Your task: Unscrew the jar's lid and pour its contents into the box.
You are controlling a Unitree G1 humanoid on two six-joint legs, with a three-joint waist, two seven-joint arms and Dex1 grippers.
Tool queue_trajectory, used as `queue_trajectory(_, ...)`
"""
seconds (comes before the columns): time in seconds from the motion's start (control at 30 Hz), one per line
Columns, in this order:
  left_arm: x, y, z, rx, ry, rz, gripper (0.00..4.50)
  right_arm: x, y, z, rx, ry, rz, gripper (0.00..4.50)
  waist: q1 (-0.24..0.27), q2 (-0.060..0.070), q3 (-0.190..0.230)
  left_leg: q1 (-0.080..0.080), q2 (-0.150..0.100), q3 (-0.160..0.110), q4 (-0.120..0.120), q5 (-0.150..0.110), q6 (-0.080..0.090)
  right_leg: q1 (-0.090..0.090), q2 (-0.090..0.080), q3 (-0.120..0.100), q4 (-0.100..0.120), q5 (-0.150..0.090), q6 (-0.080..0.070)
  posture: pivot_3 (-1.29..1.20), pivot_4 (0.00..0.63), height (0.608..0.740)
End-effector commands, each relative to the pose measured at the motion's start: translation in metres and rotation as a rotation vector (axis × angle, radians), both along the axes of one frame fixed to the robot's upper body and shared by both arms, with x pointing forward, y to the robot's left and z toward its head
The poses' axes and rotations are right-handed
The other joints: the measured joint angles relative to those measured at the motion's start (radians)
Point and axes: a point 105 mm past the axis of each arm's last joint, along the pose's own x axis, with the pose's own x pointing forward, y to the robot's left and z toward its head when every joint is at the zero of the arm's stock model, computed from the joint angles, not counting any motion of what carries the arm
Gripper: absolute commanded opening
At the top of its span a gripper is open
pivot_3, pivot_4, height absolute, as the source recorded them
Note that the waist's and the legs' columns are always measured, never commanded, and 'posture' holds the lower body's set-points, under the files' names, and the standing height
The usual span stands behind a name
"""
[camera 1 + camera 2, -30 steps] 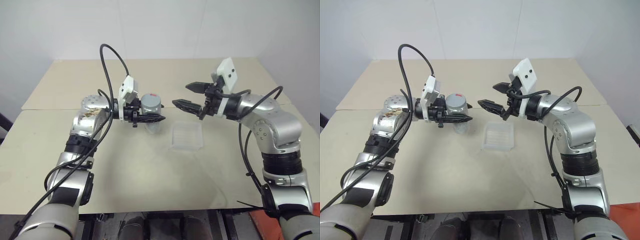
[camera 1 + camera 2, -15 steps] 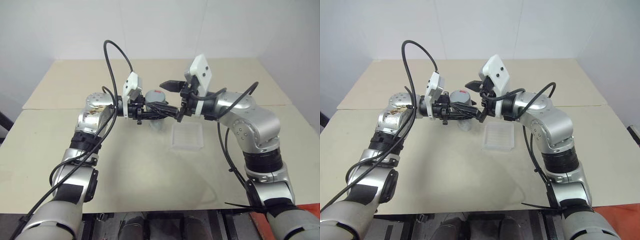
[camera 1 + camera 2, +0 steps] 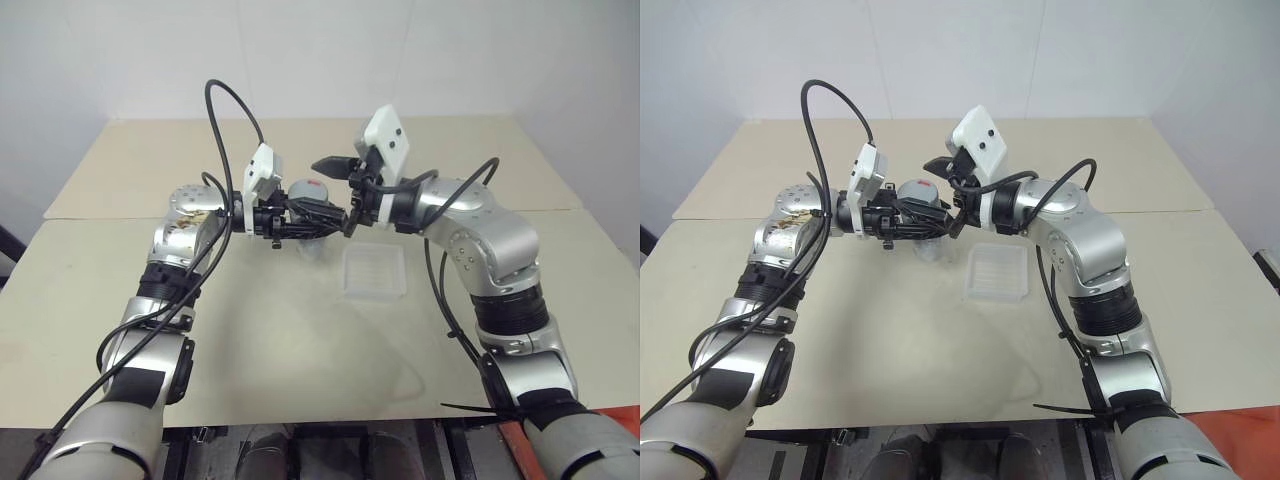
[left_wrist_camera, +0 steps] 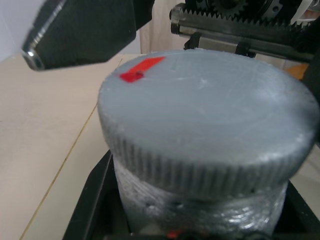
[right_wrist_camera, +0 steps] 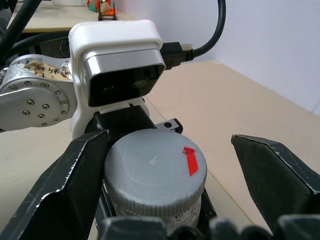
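My left gripper (image 3: 312,216) is shut on the jar (image 3: 311,247) and holds it upright above the table. The silver-grey lid (image 3: 304,191) with its red mark (image 5: 191,161) sits on the jar. My right gripper (image 3: 333,194) is open and level, with one finger (image 5: 65,185) on each side of the lid and a gap to it on one side only. The lid (image 4: 205,115) also looms close in the left wrist view, with one right finger (image 4: 80,30) beside it. The clear box (image 3: 374,272) lies on the table just right of the jar. The contents are hidden.
A beige table (image 3: 250,340) carries everything, with a seam running across it behind the arms. A black cable (image 3: 225,110) loops above my left arm. White walls close off the table's far side.
My right gripper has swung left from above the box to the jar, staying open, and its fingers now stand on either side of the lid. The left gripper has kept the jar still.
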Motion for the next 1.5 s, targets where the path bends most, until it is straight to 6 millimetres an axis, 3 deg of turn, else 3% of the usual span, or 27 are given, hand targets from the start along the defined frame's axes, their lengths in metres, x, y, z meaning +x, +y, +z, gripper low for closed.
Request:
queue_trajectory(0.03, -0.002, 0.003, 0.012, -0.013, -0.052, -0.004, 2.05, 0.001, -0.011, 0.012, 0.013, -0.053, -0.030, 4.47, 0.000, 0.000, 0.000, 0.000, 0.000, 0.000, 0.000, 0.000, 0.000, 0.000, 0.000, 0.000, 0.000, 0.000, 0.000, 0.00, 0.150, 0.740)
queue_trajectory(0.57, -0.004, 0.005, 0.013, -0.008, -0.051, -0.013, 2.05, 0.006, -0.051, 0.008, -0.012, -0.047, -0.116, 4.47, 0.001, 0.000, 0.000, 0.000, 0.000, 0.000, 0.000, 0.000, 0.000, 0.000, 0.000, 0.000, 0.000, 0.000, 0.000, 0.00, 0.150, 0.740)
queue_trajectory(0.9, -0.003, 0.007, 0.011, 0.000, -0.047, -0.010, 2.05, -0.003, -0.059, 0.011, -0.019, -0.053, -0.082, 4.47, 0.001, 0.000, 0.000, 0.000, 0.000, 0.000, 0.000, 0.000, 0.000, 0.000, 0.000, 0.001, 0.000, 0.000, 0.000, 0.00, 0.150, 0.740)
queue_trajectory(1.2, -0.001, 0.002, 0.012, -0.002, -0.047, -0.008, 2.05, -0.028, -0.036, 0.022, 0.011, -0.061, 0.073, 4.47, 0.003, 0.000, 0.000, 0.000, 0.000, 0.000, 0.000, 0.000, 0.000, 0.000, 0.000, 0.000, 0.000, 0.000, 0.000, 0.00, 0.150, 0.740)
queue_trajectory(1.5, -0.001, 0.000, 0.012, -0.003, -0.048, -0.014, 2.05, -0.025, -0.010, 0.025, 0.000, -0.038, 0.069, 4.47, 0.002, 0.000, 0.000, 0.000, 0.000, 0.000, 0.000, 0.000, 0.000, 0.000, 0.000, 0.000, 0.000, 0.000, 0.000, 0.00, 0.150, 0.740)
